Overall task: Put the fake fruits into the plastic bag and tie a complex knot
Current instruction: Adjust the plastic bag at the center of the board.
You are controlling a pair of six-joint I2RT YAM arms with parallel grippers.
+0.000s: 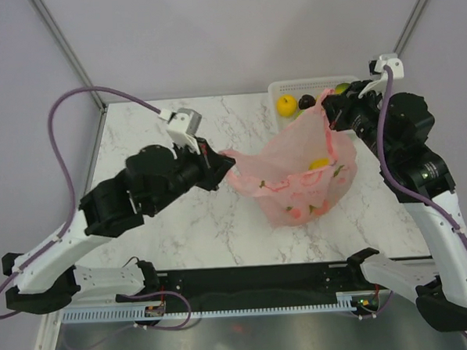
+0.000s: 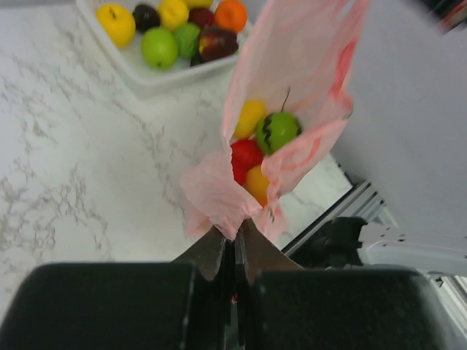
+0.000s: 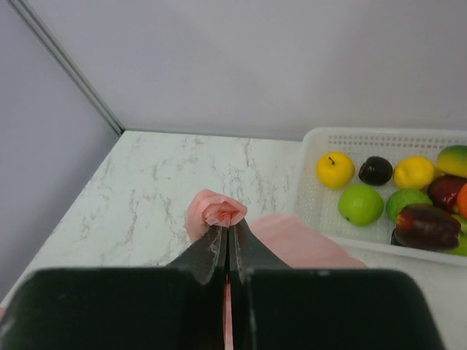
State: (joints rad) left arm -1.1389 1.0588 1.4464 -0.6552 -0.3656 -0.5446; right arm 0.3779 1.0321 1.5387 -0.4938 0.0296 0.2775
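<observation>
Worktop (image 1: 181, 225): white with grey lines, big and flat. The basket sits on it.
Plastic bag (image 1: 296, 168): pink and thin, right of the middle, just on the near side of the basket. Its bottom hangs above the worktop. Its top is pulled out between the two claws.
Basket (image 1: 274, 90): white, with little holes, at the far right.
Left claw (image 1: 221, 164): pinched tight on the left end of the bag's top, held up high.
Right claw (image 1: 328, 113): pinched tight on the far right end of the bag's top, held up higher, by the basket.
Fake fruits (image 2: 276, 131): a green, a red, a yellow and an orange one are in the bag. More lie in the basket.
Step in hand: I think the filling is stopping and the tying is about to start, since each claw has one end of the bag. There is no knot yet.
Next move: the two ends likely need to come together and cross. The claws must keep their hold and pull gently, or the thin bag may slip or tip the fruit out.
Left wrist view: looks right into the bag's mouth, so the fruit colours are clear. From the top all but a yellow one are only dim shapes through the pink.
Right wrist view: shows the pink bunch in the claw tips and the basket fruits. The bag's inside is hidden.
Top view: the only one with both arms at once.
</observation>
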